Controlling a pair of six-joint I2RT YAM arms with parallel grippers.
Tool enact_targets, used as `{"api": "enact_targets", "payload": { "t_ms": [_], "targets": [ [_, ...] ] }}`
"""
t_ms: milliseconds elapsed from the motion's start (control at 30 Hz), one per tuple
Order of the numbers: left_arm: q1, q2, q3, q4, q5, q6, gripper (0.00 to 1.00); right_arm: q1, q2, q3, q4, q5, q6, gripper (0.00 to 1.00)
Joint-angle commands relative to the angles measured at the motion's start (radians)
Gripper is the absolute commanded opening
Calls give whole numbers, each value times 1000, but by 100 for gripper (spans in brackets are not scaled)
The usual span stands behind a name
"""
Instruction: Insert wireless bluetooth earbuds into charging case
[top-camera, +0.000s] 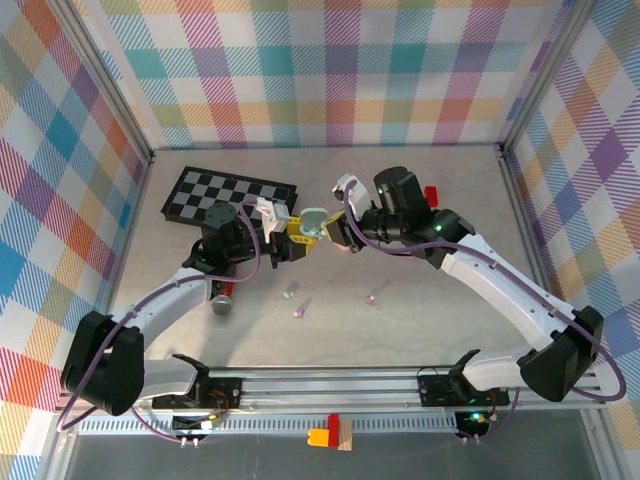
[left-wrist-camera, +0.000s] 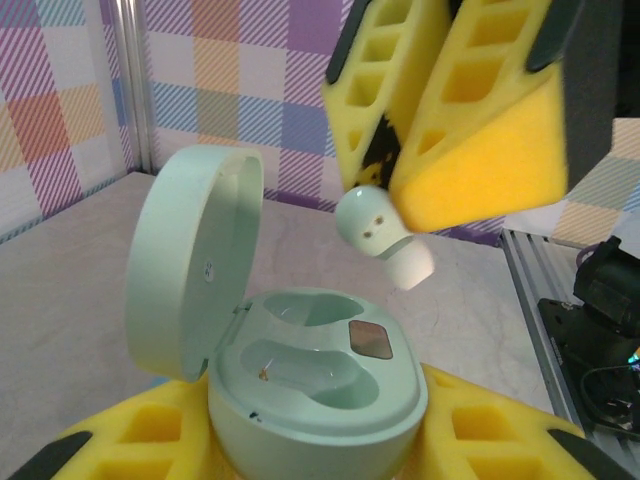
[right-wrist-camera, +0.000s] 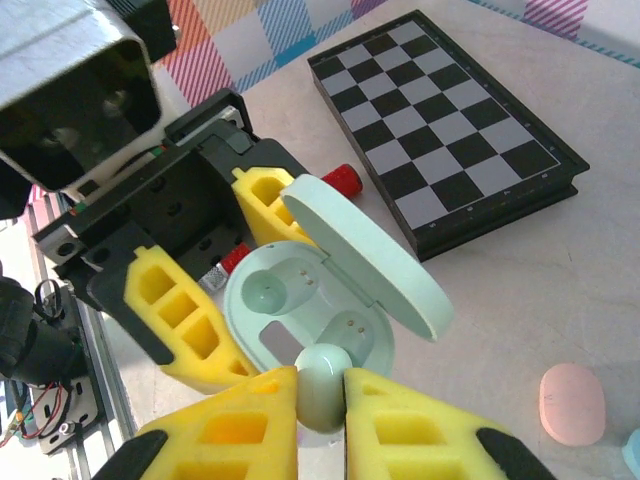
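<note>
My left gripper (top-camera: 285, 237) is shut on a pale green charging case (left-wrist-camera: 320, 385), with the yellow pads (right-wrist-camera: 185, 320) on both flanks. Its lid (left-wrist-camera: 190, 260) stands open and both wells are empty. My right gripper (right-wrist-camera: 322, 420) is shut on a pale whitish-green earbud (right-wrist-camera: 322, 385), pinched between its yellow fingers (left-wrist-camera: 470, 150). That earbud (left-wrist-camera: 380, 230) hangs a little above the case, apart from it, tip pointing down. The two grippers meet over mid-table around the case (top-camera: 313, 222). Three other tiny earbuds (top-camera: 292, 293) (top-camera: 300, 311) (top-camera: 371, 297) lie on the table nearer the arm bases.
A folded chessboard (top-camera: 228, 195) lies at the back left. A pink pebble case (right-wrist-camera: 572, 403) rests on the table to the right. A red microphone (right-wrist-camera: 340, 182) lies by the left arm. Plaid walls enclose the table.
</note>
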Motion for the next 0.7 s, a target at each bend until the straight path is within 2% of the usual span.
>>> {"api": "enact_targets", "payload": {
  "t_ms": [0,667],
  "targets": [
    [-10,-28,40,2,49,19,35,9,12,32,26,-8,-16,15],
    [-9,-35,37,2,72,13,36,12,51,26,35,15,-3,15]
  ]
}}
